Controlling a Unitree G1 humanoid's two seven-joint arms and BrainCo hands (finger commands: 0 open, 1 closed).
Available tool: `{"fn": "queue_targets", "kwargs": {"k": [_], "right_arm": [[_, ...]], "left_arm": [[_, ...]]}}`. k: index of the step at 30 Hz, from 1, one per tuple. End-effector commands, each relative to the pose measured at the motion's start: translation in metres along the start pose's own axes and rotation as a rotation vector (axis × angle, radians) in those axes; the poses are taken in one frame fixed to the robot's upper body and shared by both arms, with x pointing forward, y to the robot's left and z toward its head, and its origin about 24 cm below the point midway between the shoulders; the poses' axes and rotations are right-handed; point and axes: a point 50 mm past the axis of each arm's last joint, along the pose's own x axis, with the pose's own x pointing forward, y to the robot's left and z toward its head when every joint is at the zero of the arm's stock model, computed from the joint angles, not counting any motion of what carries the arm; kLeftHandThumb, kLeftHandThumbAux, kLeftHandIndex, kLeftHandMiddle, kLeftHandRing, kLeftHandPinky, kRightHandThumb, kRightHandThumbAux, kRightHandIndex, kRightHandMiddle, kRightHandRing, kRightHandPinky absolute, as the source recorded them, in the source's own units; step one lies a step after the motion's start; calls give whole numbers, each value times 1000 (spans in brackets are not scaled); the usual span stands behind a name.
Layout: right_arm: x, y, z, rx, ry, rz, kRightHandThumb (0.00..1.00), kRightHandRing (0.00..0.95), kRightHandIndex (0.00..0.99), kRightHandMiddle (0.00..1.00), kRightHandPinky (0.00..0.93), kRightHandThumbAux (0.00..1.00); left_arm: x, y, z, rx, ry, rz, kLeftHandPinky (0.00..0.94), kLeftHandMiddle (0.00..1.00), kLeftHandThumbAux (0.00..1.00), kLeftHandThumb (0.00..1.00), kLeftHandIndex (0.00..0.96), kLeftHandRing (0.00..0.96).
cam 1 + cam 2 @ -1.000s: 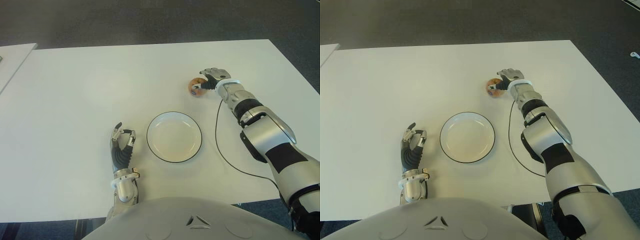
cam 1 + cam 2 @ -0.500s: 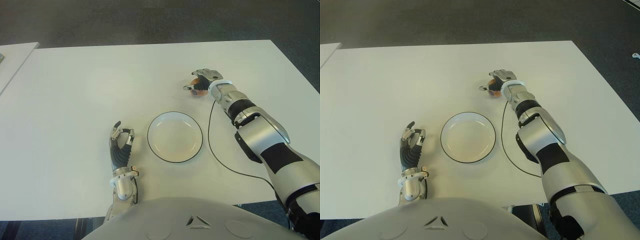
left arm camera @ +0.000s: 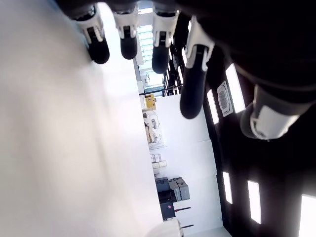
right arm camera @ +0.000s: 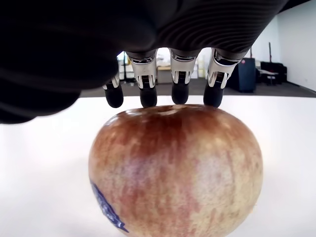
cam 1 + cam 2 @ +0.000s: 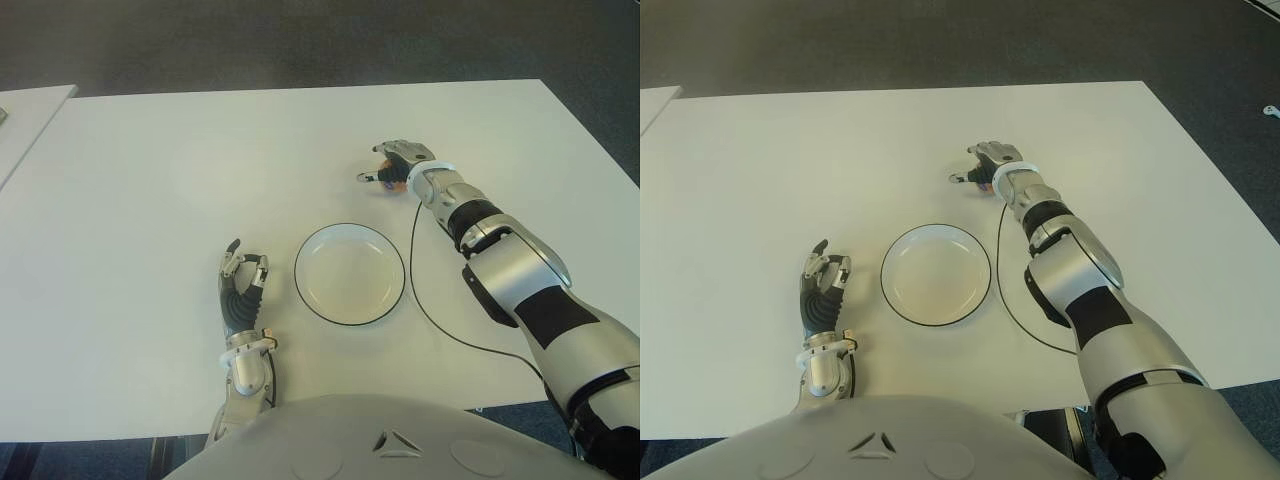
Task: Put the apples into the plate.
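One reddish-yellow apple [image 4: 175, 168] with a blue sticker sits on the white table [image 5: 150, 200], beyond the plate and to its right. My right hand [image 5: 393, 165] arches over it and covers most of it in the eye views. Its fingers [image 4: 180, 84] reach past the apple's top without closing on it, and the thumb sticks out to the left. The white plate [image 5: 320, 290] with a dark rim lies empty near the table's front. My left hand [image 5: 243, 290] shows just left of the plate, fingers relaxed and holding nothing.
A thin black cable [image 5: 415, 290] loops over the table from my right wrist, passing close to the plate's right side. Another white table [image 5: 30, 110] stands at the far left. Dark floor lies beyond the table's far edge.
My right hand has moved left from beside the apple to over it, hiding most of it. The left hand stays where it was.
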Motion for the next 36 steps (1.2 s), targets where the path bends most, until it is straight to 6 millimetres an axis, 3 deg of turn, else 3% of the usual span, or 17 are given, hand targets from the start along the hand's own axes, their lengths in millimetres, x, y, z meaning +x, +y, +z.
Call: {"fn": "queue_targets", "kwargs": {"k": [1,18,36], "right_arm": [[1,0,5,6,-19,13,133,0,0,0,0,182],[1,5,8,-19,-16,34,175,0,0,0,0,205],[-2,18,3,-7,-1,45,175,0,0,0,0,213]], "left_arm": [[1,-12,-1,-58,50,16,0,136,490,0,471,38],[-2,-10,-4,-77,63,23,0,138,515,16,525,46],[-9,-3,-4,-61,45,2,22,93,500,12,652,7]]}}
